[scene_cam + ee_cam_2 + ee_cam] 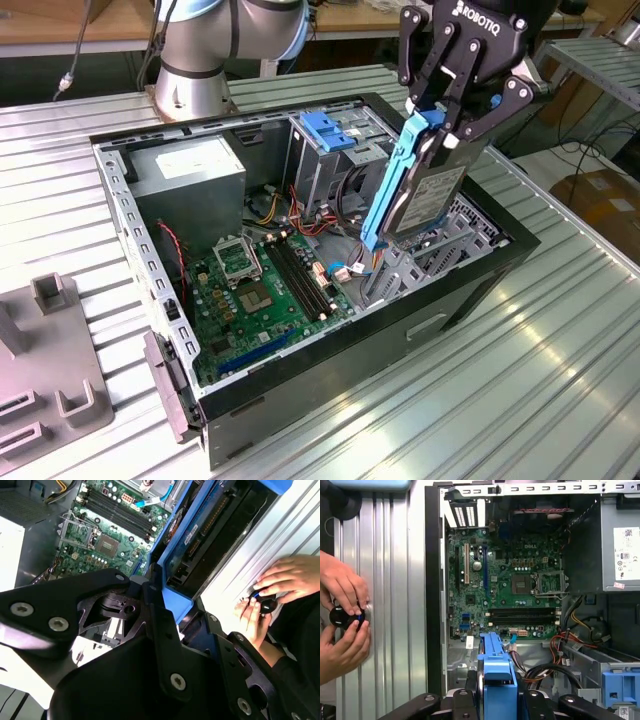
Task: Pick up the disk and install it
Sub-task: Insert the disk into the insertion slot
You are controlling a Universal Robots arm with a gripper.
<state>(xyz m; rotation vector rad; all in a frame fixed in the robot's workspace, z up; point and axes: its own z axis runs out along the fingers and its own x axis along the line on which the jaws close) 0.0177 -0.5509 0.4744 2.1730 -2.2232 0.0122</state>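
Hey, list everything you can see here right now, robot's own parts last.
table: one, ribbed silver
computer case: one, black, open, on the table
disk: one, dark grey in blue frame, tilted over the computer case
motherboard: one, green, inside the case
power supply: one, grey, inside the case
bracket: one, blue, inside the case
fixture: one, grey, exterior view's left
knob: one, black, beside the case
hands: two, holding the knob
end effector: one, black, shut on the disk

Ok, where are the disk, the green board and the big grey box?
the disk (430, 198): exterior view, its flat metal face.
the motherboard (262, 290): exterior view, middle of the green board.
the power supply (190, 205): exterior view, its grey side.
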